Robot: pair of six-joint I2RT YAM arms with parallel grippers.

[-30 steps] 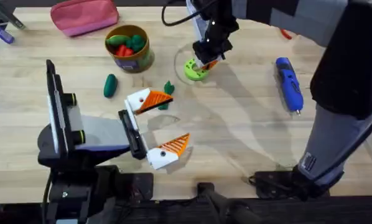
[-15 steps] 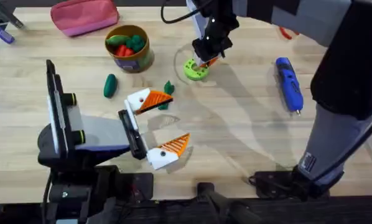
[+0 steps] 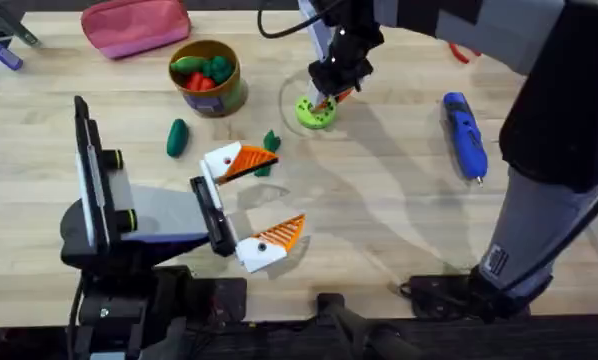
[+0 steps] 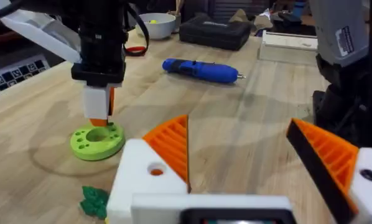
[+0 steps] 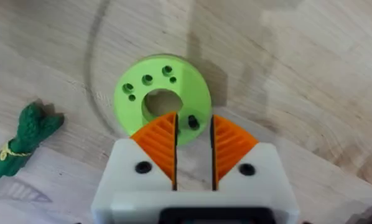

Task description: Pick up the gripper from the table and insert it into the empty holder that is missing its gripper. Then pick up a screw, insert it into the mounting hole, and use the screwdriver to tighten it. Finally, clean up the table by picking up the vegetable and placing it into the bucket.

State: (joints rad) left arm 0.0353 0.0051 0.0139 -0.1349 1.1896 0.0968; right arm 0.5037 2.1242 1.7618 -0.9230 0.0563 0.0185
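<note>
My left gripper lies open near the table's front, its two white blocks far apart. The far block, the holder, carries an orange gripper wedge and shows an open mounting hole. My right gripper hangs just over a green disc, open by a narrow gap. A small black screw stands in the disc between the orange fingers. The blue screwdriver lies to the right. A green vegetable rests left of the holder. The bucket stands behind it.
A small leafy green toy lies beside the holder. At the back left is a pink pouch. A white bowl and a black case stand beyond the screwdriver. Bare wood stretches across the table's centre and right front.
The right gripper has shifted very slightly over the green disc. The left arm and the loose objects have not moved.
</note>
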